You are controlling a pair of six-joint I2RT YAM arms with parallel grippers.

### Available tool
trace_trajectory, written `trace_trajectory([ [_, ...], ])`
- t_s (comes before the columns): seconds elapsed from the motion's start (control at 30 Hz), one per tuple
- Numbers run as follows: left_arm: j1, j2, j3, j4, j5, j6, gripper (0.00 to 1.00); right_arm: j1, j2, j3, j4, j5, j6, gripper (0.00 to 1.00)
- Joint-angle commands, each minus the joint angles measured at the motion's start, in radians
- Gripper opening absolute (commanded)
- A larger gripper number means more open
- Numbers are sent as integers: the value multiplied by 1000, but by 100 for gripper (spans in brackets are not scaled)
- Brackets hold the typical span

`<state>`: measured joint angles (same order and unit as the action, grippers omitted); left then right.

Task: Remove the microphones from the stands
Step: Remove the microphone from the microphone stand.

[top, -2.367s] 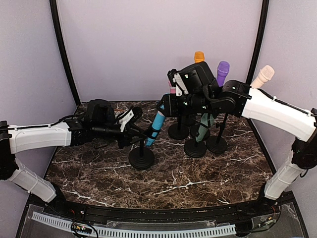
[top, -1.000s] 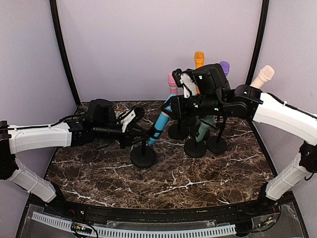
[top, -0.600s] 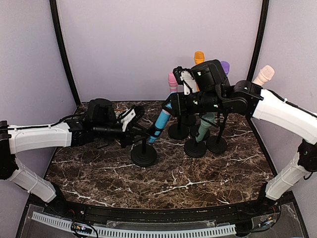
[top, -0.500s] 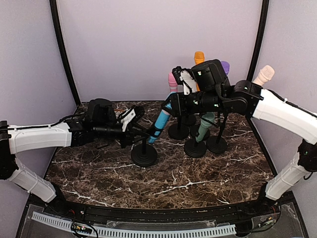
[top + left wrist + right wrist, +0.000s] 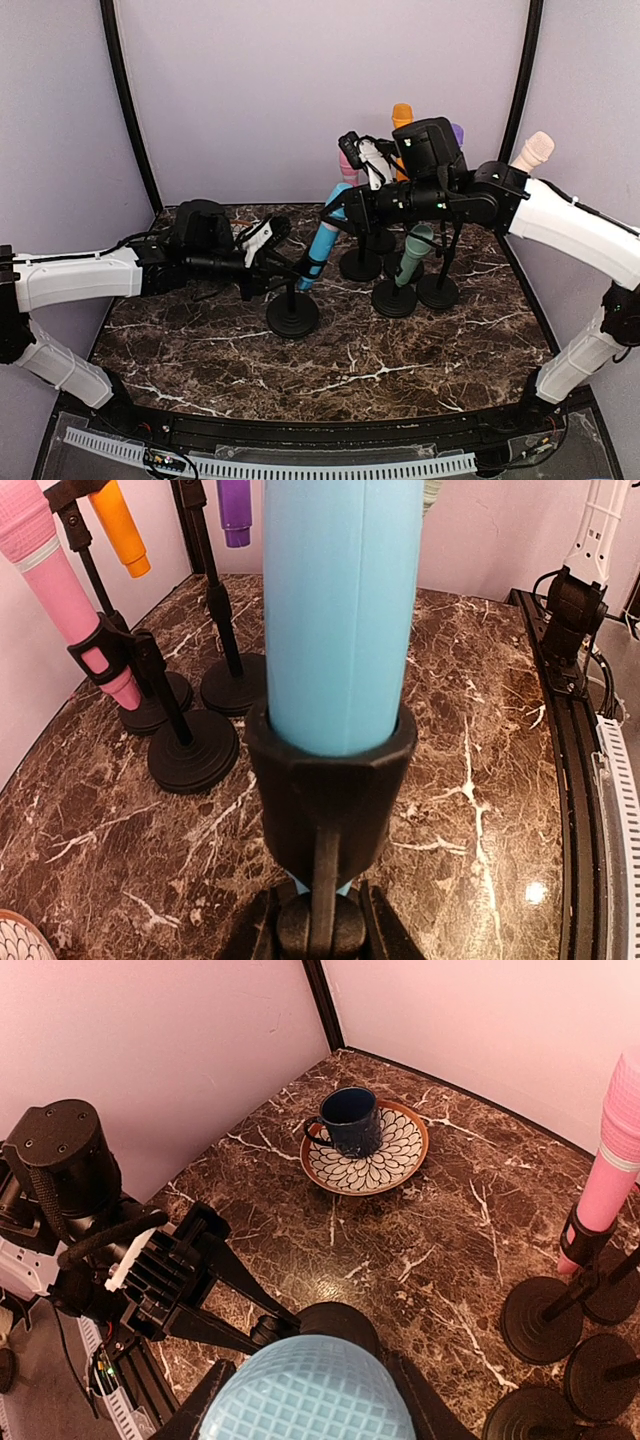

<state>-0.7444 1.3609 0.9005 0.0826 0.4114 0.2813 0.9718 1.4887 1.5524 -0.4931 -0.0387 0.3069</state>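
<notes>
Top view: the blue microphone (image 5: pixel 318 245) leans back and to the right in its stand (image 5: pixel 293 318), whose round base sits near the middle of the table (image 5: pixel 350 375), nearer the left edge than the other stands; the left hand (image 5: pixel 280 265) reaches in from the left edge, its fingers closed narrowly on the stand's upright just under the clip; the right hand (image 5: pixel 345 205) comes from the right edge, closed about the microphone's upper end.

Left wrist view: the blue barrel is seated in the black clip (image 5: pixel 330 770); the two fingers flank the joint below it; the pink microphone (image 5: pixel 55 580), orange microphone (image 5: pixel 120 525) and purple microphone (image 5: pixel 235 510) stand on their own stands toward the far left.

Right wrist view: the pale blue mesh head lies between the fingers (image 5: pixel 200 1410); a dark cup (image 5: pixel 350 1118) rests on a patterned saucer (image 5: pixel 395 1160) near the far left corner.
</notes>
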Motion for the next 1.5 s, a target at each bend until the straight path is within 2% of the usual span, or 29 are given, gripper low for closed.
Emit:
trace_trajectory([
  [0.0, 12, 15, -41, -140, -47, 24, 0, 7, -63, 44, 273, -65, 7, 41],
  [0.27, 13, 17, -48, -135, -56, 27, 0, 7, -10, 128, 120, 234, 45, 41],
  [0.53, 11, 27, -48, -138, -73, 34, 0, -7, 2, 167, 32, 426, 156, 41],
  [0.63, 9, 25, -48, -139, -78, 37, 0, -31, -14, 144, 28, 436, 212, 41],
  [1.0, 6, 27, -45, -144, -89, 41, 0, -54, -78, 43, 142, 308, 203, 41],
  [1.27, 5, 33, -42, -147, -91, 41, 0, -54, -125, -45, 320, 2, 110, 41],
  [1.47, 4, 36, -40, -150, -91, 41, 0, -54, -145, -64, 345, -105, 51, 41],
])
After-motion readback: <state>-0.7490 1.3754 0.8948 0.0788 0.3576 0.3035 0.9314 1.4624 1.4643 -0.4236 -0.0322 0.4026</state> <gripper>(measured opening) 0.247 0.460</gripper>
